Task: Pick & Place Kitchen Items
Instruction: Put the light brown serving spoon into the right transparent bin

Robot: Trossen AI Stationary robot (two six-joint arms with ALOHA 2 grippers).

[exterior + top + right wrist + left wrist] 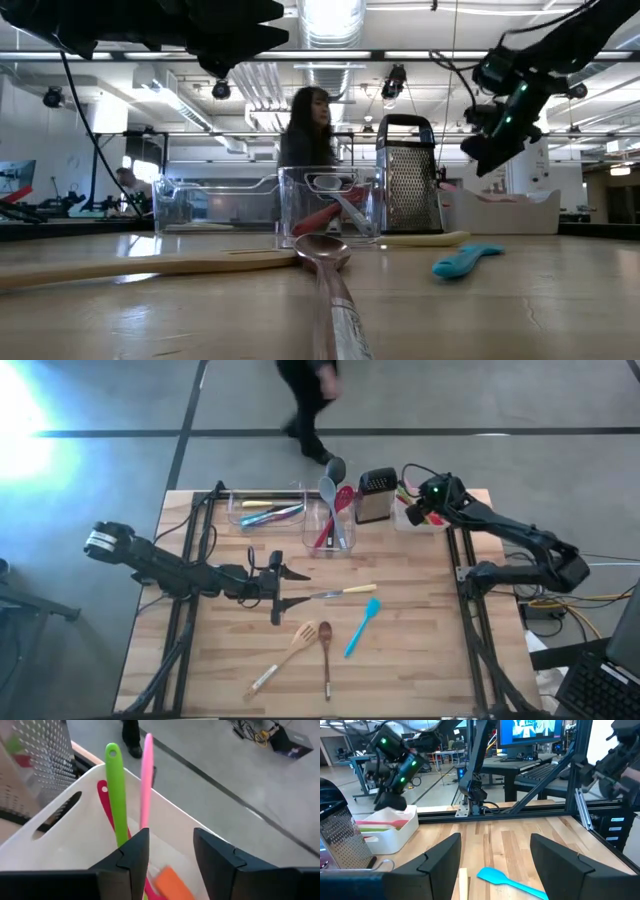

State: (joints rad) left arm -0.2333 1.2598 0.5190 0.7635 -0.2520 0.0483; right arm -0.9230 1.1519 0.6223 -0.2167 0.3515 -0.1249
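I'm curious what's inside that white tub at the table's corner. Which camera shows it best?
The right wrist view: it looks straight into the white tub, showing a green handle and a pink handle. The high view hides most of it under the right arm; the low and left wrist views show it only from the side.

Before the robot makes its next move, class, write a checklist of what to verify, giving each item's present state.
1. Right gripper over the white tub, jaws apart: ok.
2. Pink and green tools inside that tub: ok.
3. Right gripper empty: ok.
4. Left gripper open beside the yellow-handled knife: ok.
5. Blue spatula and wooden spoons lying free on the table: ok.
6. Person away from the table: ok.
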